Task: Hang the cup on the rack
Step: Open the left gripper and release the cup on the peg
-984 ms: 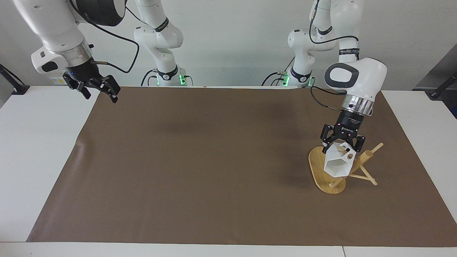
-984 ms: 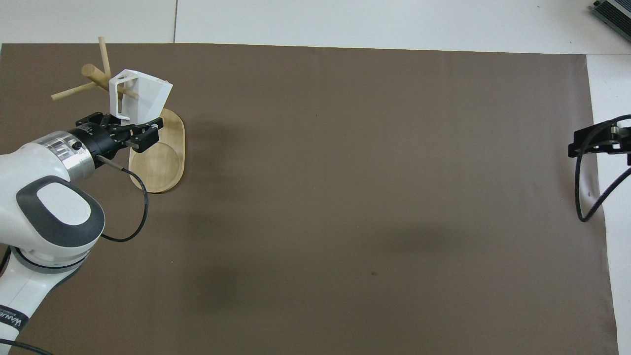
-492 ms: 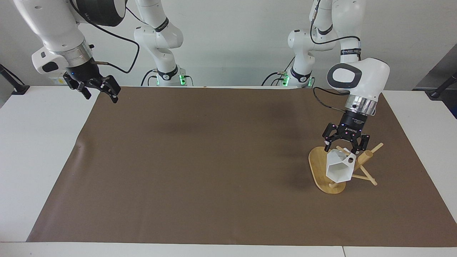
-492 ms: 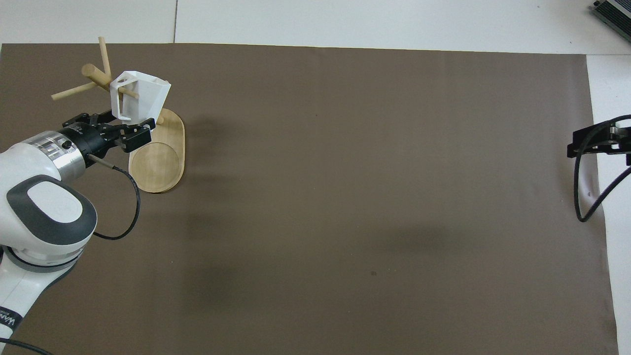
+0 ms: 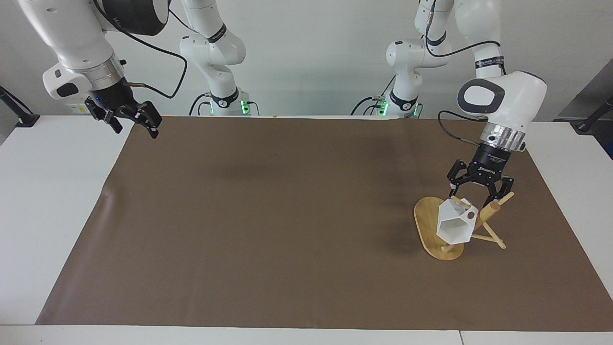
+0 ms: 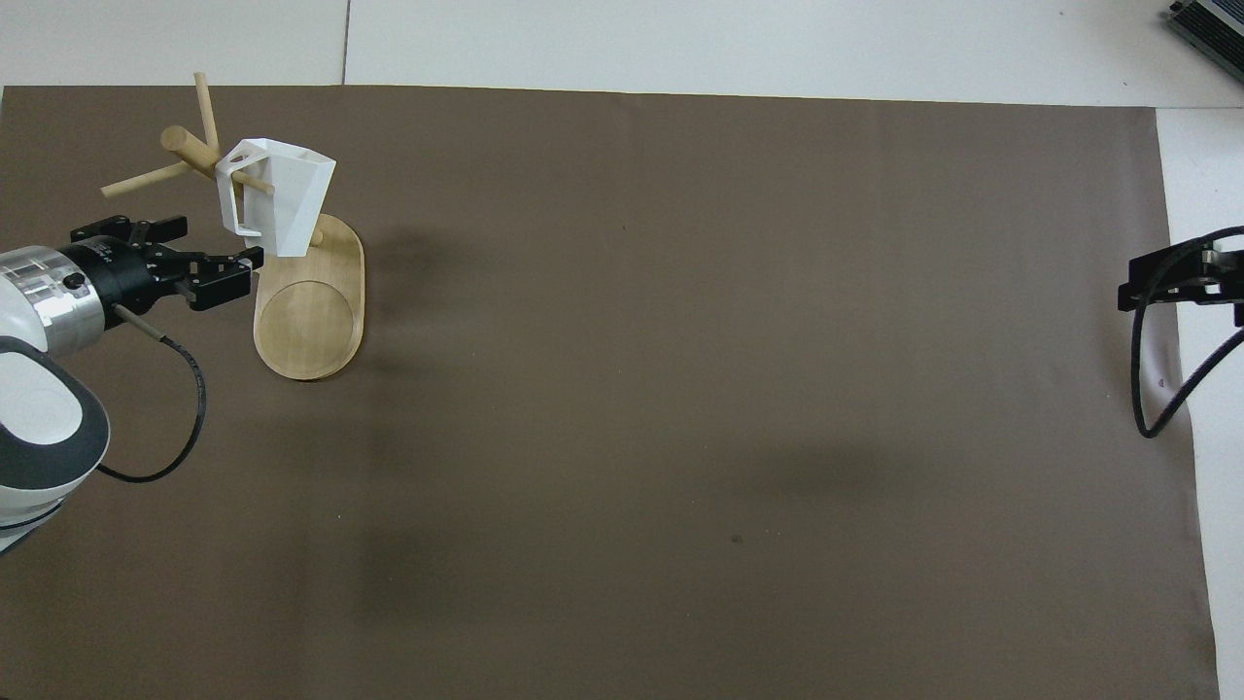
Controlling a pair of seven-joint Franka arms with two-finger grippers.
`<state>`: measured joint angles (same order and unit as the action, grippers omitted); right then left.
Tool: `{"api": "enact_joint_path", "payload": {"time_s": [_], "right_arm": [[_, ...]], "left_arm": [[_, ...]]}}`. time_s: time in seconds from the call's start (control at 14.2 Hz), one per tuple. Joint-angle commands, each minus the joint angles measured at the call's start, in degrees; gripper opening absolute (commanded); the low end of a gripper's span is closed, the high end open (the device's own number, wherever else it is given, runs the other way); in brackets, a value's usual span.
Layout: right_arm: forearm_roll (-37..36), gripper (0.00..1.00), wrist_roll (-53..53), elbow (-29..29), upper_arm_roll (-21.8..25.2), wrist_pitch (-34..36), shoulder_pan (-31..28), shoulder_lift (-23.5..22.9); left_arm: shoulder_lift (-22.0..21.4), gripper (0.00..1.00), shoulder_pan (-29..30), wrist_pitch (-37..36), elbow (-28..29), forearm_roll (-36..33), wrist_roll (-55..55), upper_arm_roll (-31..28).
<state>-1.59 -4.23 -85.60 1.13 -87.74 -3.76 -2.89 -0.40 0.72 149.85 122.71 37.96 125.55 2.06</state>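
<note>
At the upper left of the facing view we see the right arm's black two-finger gripper waiting over the corner where the brown paper mat meets the white table, its fingers spread apart and holding nothing; in the overhead view it shows at the right edge. Across the middle of both views we see only bare mat. At the right of the facing view stands the light bamboo mug rack with an oval flat base, a round post and thin pegs. The small white faceted cup with a hexagonal rim hangs on one of its pegs by the handle, tilted, its mouth turned toward the camera. Just above the rack's post, the left arm's black gripper hovers with its fingers wide apart, clear of the cup. In the overhead view this gripper sits at the left, beside the rack and the cup.
</note>
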Motion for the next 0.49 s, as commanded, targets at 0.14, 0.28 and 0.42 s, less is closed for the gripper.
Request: {"api": "enact_joint_path", "payload": {"time_s": [0.14,0.28,0.42], "right_arm": [[0.4,1.00,0.8,-1.2,0.5,-0.5,0.3,0.9],[0.4,1.00,0.8,-1.2,0.5,-0.5,0.3,0.9],[0.4,1.00,0.8,-1.2,0.5,-0.5,0.3,0.9]], "left_arm": [[-1.3,1.00,2.5,-15.1,-7.4,-15.6,0.7,0.2],[-1.3,1.00,2.9,-20.4,-10.7,-20.2,-1.5,0.1],[-1.3,1.00,2.9,-26.5,-14.4,-23.9,-6.4,0.1]]}}
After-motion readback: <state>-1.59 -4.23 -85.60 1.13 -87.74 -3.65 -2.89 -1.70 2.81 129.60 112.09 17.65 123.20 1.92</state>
